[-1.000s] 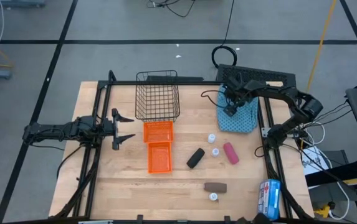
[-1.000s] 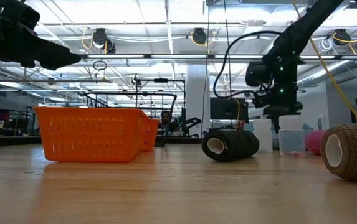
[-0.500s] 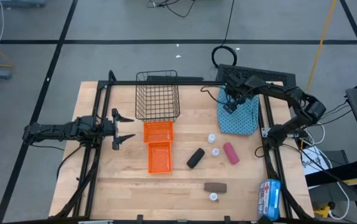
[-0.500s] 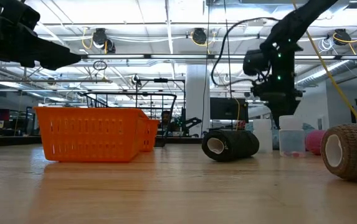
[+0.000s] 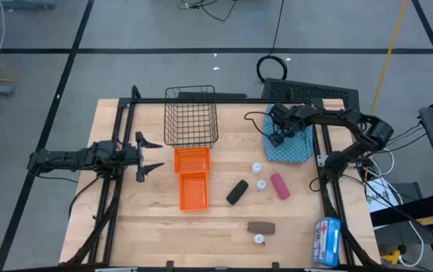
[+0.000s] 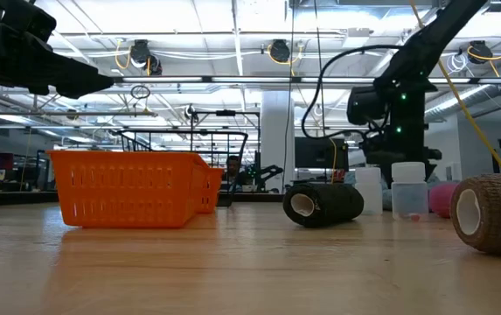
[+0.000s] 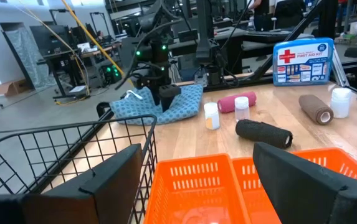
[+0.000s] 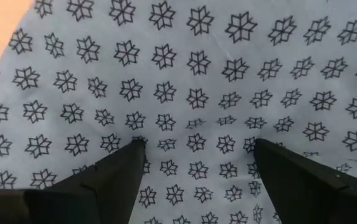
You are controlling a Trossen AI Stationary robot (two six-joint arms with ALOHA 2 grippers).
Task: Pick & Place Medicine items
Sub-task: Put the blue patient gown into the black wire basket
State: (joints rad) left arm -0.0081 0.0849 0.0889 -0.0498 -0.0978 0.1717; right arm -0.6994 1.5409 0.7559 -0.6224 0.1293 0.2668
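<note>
Change since half a second ago: the right jaws point(image 5: 277, 137) have shifted toward the near-left part of the blue patterned pouch point(image 5: 295, 145) and dropped lower in the low view. Right wrist view: both fingers point(image 8: 113, 171) spread wide, tips pressed on the pouch cloth point(image 8: 190, 81), fabric between them, not yet clenched. The pouch lies flat at the desk's point(image 5: 156, 227) far right. Left jaws point(image 5: 142, 157) unchanged, released, hovering left of the orange bins point(image 5: 192, 177).

The counter point(image 5: 163, 227) is pale, matt wood planking. The blue pouch point(image 5: 292, 143) is soft printed cloth. The basket point(image 5: 190, 121) is thin metal wire; the orange bins point(image 5: 193, 190) look like slotted plastic.
</note>
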